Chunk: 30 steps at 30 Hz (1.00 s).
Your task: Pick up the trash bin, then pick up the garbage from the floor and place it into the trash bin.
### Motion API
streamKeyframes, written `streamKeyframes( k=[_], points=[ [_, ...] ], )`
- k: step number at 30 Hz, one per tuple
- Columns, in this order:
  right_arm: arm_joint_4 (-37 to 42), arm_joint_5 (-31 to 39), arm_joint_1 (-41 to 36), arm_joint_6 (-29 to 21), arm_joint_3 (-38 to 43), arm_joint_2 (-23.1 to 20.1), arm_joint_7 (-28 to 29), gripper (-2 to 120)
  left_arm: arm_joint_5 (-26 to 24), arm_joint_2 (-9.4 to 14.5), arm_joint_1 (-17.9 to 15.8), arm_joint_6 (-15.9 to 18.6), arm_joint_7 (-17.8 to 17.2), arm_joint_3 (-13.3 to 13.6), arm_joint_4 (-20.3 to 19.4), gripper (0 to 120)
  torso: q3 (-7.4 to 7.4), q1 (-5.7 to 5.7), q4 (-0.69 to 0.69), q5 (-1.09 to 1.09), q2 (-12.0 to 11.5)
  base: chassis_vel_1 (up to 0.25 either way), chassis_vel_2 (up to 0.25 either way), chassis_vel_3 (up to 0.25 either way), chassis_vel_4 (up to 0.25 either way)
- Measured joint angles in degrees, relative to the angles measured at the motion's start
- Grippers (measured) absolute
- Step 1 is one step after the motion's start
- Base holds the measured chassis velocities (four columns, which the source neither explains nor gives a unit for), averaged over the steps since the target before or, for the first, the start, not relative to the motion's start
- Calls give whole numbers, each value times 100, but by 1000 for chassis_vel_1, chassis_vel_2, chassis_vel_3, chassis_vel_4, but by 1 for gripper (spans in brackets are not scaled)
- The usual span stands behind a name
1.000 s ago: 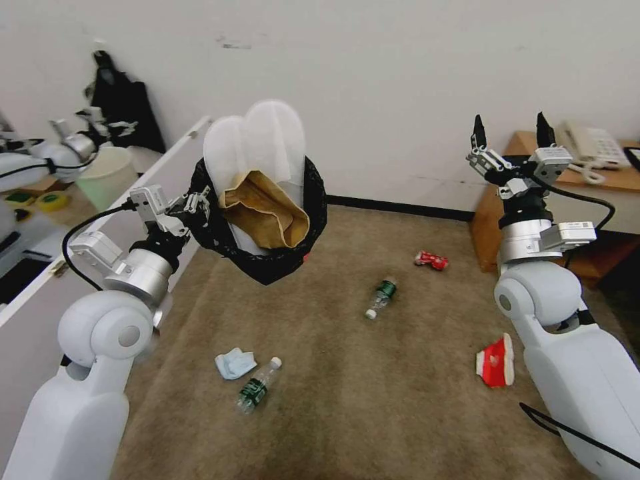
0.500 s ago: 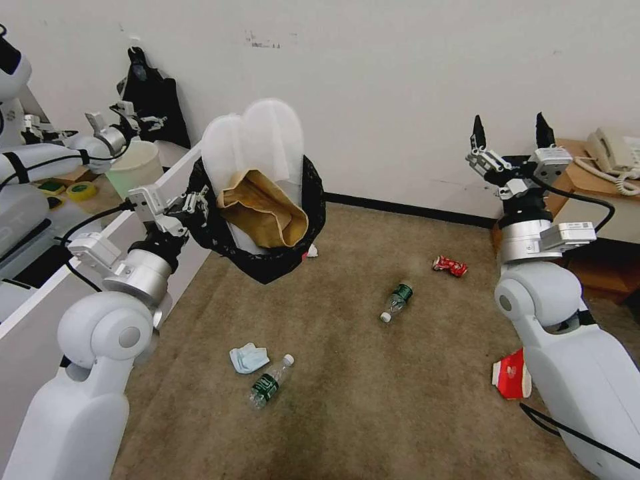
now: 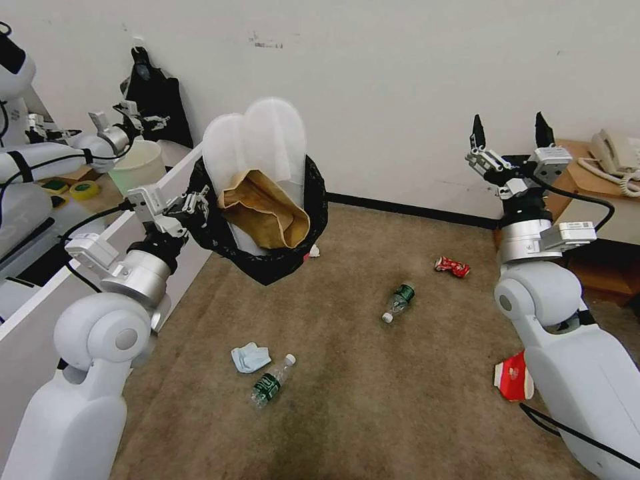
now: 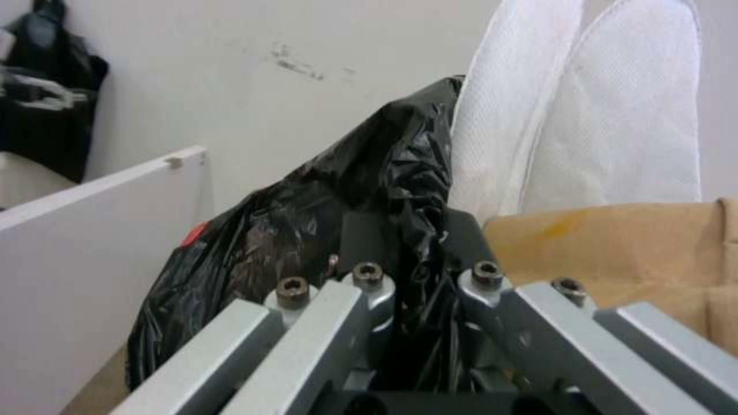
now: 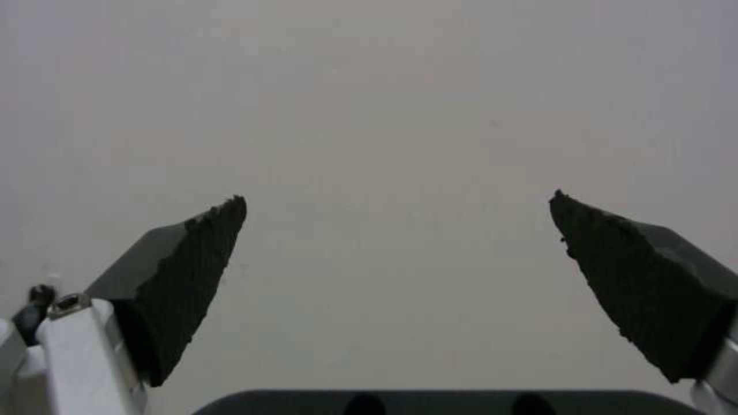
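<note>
My left gripper (image 3: pixel 193 203) is shut on the rim of the trash bin (image 3: pixel 267 263), held in the air at my left. The black liner (image 4: pixel 308 230) covers the bin. White slippers (image 3: pixel 257 143) and a brown paper bag (image 3: pixel 267 213) stick out of it. My right gripper (image 3: pixel 510 130) is raised, open and empty, facing the wall (image 5: pixel 400 230). Garbage lies on the floor (image 3: pixel 373 400): a blue mask (image 3: pixel 250 357), two bottles (image 3: pixel 271 381) (image 3: pixel 399 301), a red can (image 3: pixel 452 267), a red-white carton (image 3: pixel 512 377) and a white wad (image 3: pixel 313 251).
A white partition (image 3: pixel 40 300) runs along the left. Behind it are another robot's arm (image 3: pixel 67 150) and a pale bucket (image 3: pixel 137 163). A wooden desk with a phone (image 3: pixel 613 150) stands at the right, by the wall.
The whole picture has shifted, so the camera has moved with the robot. Both arms keep the same pose, and the bin stays in my left gripper.
</note>
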Motion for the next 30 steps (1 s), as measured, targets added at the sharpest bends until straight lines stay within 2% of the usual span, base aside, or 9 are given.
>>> streamKeyframes(
  k=[16,18,20,26,30],
  points=[
    [7,14,24,-3,-4,5,-7,100,62,-6,8,-61,-26,-14,-19,4,0,0,6,-2,0,75,68,69,68],
    [4,21,25,-3,-5,2,-10,100,75,-9,1,-68,-29,-13,-9,4,0,0,-2,0,0,0,0,0,0],
    [3,24,25,-3,-6,-1,-15,100,76,-11,-3,-68,-28,-11,-8,4,0,0,-5,1,0,0,0,0,0],
    [6,103,51,-9,-65,-61,-91,100,84,-10,-9,-69,-25,-1,-11,4,0,0,2,0,0,0,0,0,0],
    [7,209,64,-61,-182,-134,-205,100,84,-2,-9,-69,-1,5,-41,4,0,0,2,0,0,0,0,0,0]
  ],
)
